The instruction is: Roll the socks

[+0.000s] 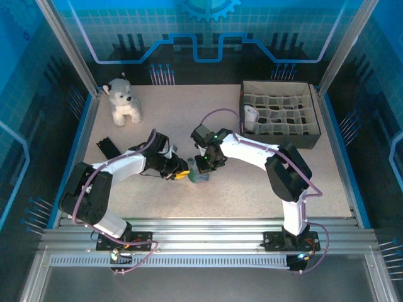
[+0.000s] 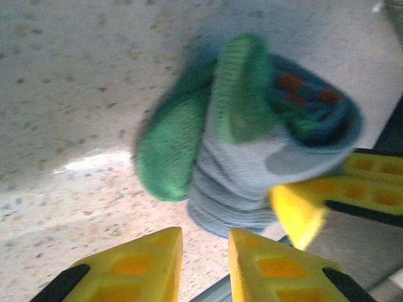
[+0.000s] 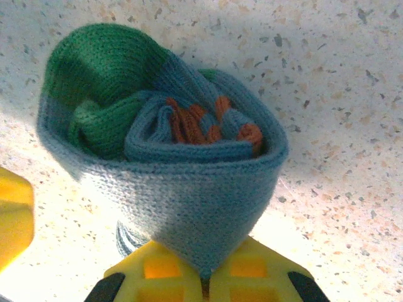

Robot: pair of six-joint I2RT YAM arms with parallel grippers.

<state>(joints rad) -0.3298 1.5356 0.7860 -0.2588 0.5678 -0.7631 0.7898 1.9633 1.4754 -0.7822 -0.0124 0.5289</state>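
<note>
At mid-tabletop [image 1: 252, 189], from above: two arms meet tip to tip. Left tool [image 1: 181, 172] and right tool [image 1: 203, 166] flank one teal-green sock [image 1: 199, 178], bunched into a lump. The gaps between the jaws are too small to read at this range. One plush dog [image 1: 123, 100] stands far left. One divided box [image 1: 283, 141] sits far right, with one white roll [image 1: 250, 116] in a left cell, too small to identify.

Left wrist: two yellow fingers low in frame, a narrow gap between them and nothing in it. Left tool [image 2: 204, 236] is slightly parted and empty. The sock [image 2: 239, 145] is blurred, just beyond the tips. Two fingers [image 2: 299, 211] of the right tool show beside it, partly hidden by fabric.

Right wrist: right tool [image 3: 203, 272] is closed tight, pinching the sock's [image 3: 164, 157] lower grey-blue fold. The sock is rolled, with its orange cuff tucked in the middle. One more yellow finger [image 3: 12, 214] is cropped at the left edge.
</note>
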